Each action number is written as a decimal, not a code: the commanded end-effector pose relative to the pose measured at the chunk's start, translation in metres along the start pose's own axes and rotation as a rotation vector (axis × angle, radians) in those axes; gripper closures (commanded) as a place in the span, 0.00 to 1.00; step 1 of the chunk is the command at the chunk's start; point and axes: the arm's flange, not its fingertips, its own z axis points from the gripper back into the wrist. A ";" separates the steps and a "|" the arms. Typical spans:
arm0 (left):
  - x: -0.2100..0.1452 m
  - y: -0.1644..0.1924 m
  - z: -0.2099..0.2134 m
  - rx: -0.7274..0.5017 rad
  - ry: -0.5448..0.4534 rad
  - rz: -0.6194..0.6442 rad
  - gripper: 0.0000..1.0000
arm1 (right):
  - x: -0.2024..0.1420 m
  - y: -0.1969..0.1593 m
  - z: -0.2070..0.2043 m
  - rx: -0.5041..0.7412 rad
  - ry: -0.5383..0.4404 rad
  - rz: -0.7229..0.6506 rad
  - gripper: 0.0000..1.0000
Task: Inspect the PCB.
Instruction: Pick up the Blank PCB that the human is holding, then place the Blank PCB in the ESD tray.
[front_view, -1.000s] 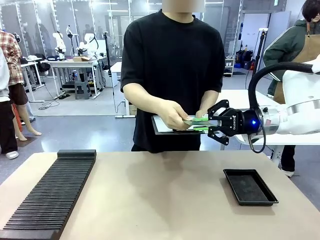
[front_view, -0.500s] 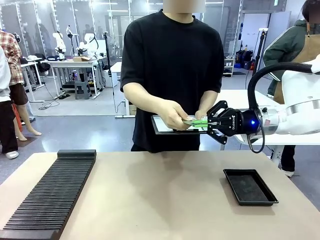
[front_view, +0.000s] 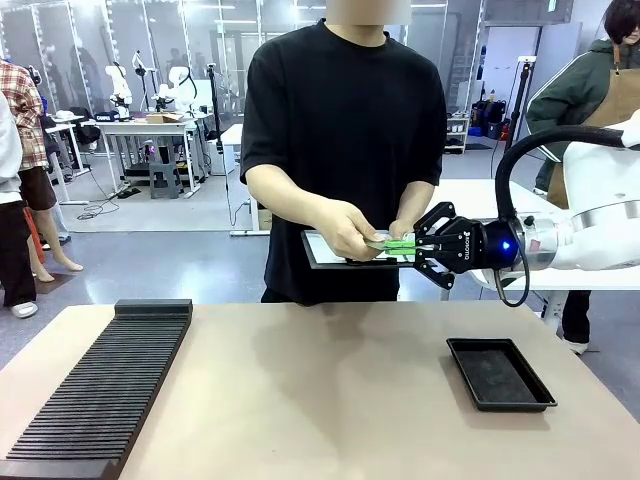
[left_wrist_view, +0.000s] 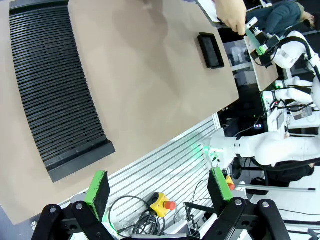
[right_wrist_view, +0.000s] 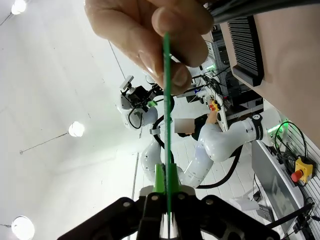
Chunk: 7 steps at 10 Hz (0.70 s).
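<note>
The PCB (front_view: 392, 243) is a thin green board held level above the table's far edge. My right gripper (front_view: 408, 245) is shut on its right end, while the person's hand (front_view: 350, 231) pinches its left end. In the right wrist view the PCB (right_wrist_view: 166, 105) shows edge-on as a green line rising from my shut right gripper (right_wrist_view: 166, 181) to the person's fingers (right_wrist_view: 150, 37). My left gripper (left_wrist_view: 158, 186) stands open high over the table's near side, nothing between its green pads (left_wrist_view: 98, 187). Far off in that view, the PCB (left_wrist_view: 248, 35) is small.
A black shallow tray (front_view: 500, 372) lies on the table at the right. A long black ribbed rack (front_view: 105, 390) covers the left side. The person holds a dark clipboard (front_view: 325, 252) under the PCB. Bare tabletop (front_view: 320, 400) lies between rack and tray.
My right gripper's jaws, apart around the PCB a second ago, have shut on it. The person's hand still holds the other end. The left arm has not moved.
</note>
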 end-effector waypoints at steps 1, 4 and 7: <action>0.003 -0.002 0.003 0.006 0.008 0.002 0.00 | -0.001 0.001 -0.001 -0.003 0.001 0.004 1.00; 0.003 -0.002 0.003 0.006 0.008 0.002 0.00 | -0.001 0.001 -0.001 -0.003 0.001 0.004 1.00; 0.003 -0.002 0.003 0.006 0.008 0.002 0.00 | -0.001 0.001 -0.001 -0.003 0.001 0.004 1.00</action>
